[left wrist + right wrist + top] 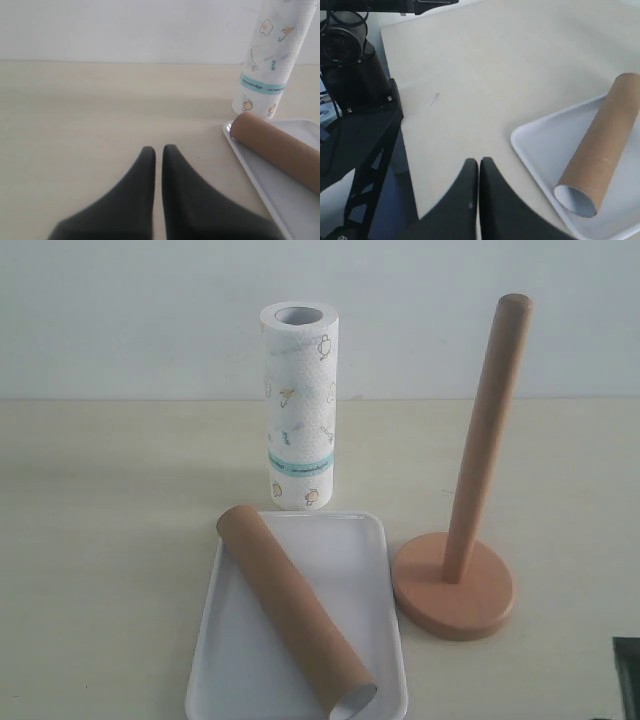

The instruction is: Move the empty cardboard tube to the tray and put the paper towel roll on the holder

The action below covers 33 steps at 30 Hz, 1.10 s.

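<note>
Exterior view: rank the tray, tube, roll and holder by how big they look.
Largest: tray.
Next: holder and roll, too alike to split.
Smallest: tube, though it lies nearer the camera than the roll.

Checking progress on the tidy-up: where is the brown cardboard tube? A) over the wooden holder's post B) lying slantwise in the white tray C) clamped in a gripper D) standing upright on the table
B: the cardboard tube lies slantwise across the white tray, and the holder beside it has a bare post.
</note>
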### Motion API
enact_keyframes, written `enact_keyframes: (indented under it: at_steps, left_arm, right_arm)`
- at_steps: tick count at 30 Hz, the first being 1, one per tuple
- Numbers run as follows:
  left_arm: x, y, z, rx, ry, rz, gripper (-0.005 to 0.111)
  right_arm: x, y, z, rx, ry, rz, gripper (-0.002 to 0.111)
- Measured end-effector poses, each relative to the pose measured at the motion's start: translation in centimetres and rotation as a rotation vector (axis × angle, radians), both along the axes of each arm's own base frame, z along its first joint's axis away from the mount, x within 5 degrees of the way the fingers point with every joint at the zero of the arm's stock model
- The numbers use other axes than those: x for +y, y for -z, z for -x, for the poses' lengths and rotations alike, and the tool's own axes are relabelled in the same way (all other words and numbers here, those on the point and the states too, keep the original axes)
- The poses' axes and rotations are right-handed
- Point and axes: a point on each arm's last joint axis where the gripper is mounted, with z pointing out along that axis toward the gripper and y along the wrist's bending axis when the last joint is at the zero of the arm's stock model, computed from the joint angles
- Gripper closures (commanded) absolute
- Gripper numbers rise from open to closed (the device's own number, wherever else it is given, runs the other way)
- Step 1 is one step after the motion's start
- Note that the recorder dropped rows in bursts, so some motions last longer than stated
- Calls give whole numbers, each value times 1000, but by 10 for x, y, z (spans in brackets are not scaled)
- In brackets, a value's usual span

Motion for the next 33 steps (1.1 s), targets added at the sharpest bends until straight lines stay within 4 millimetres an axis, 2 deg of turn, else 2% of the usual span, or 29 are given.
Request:
enact_keyframes:
  at_steps: [7, 10, 18, 27, 33]
  left_arm:
    - [0, 0, 0, 0, 0, 0, 102]
    - [0, 0, 0, 0, 0, 0, 102]
    - [0, 0, 0, 0, 0, 0, 102]
    - [0, 0, 0, 0, 0, 0, 102]
    - [0, 0, 0, 0, 0, 0, 102]
  right_arm:
    - [-24, 22, 9, -101, 139, -32, 108]
    - [-30, 23, 8, -141, 214, -54, 108]
    - [-45, 12, 3, -250, 453, -156, 108]
    - [-62, -3, 3, -289, 709, -372, 108]
    - [-73, -23, 2, -286, 842, -486, 108]
